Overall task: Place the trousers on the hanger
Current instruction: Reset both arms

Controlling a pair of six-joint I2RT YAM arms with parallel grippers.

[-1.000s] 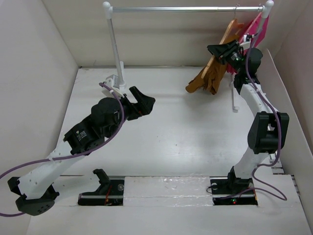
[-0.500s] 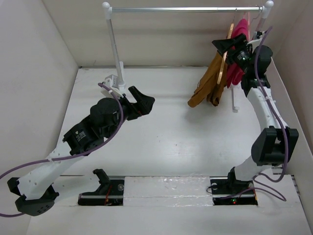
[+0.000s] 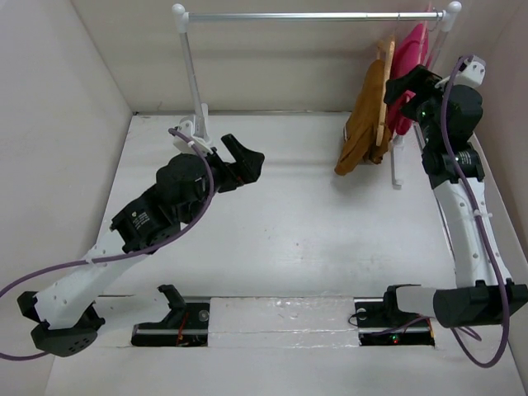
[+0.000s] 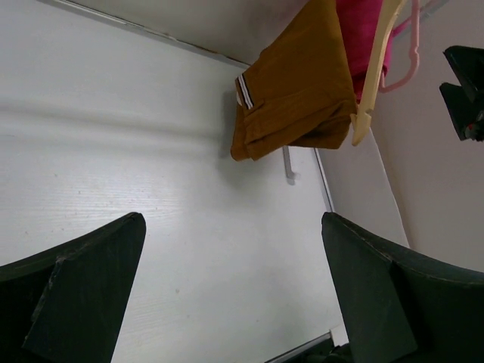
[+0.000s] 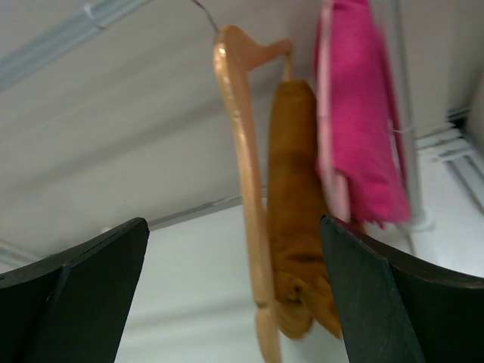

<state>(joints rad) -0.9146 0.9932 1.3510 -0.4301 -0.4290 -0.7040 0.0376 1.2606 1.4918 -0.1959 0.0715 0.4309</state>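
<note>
A white table (image 3: 289,231) is enclosed by pale walls. The left gripper (image 3: 246,162) is held spread and empty above it. Farther off, the right gripper (image 3: 403,85) is parted too, just beside the hanger (image 3: 382,91) and gripping nothing. The trousers (image 3: 361,124) are draped over that hanger, which is hung on the rail (image 3: 313,15). The task is judged all but done.

Far right corner — trousers (image 3: 360,124) draped over hanger (image 3: 383,91), hung on clothes rail (image 3: 313,15) beside pink garment (image 3: 408,74). Right gripper (image 3: 404,82) just beside hanger; left gripper (image 3: 243,161) nearer the far edge, left of centre — holding nothing.
</note>
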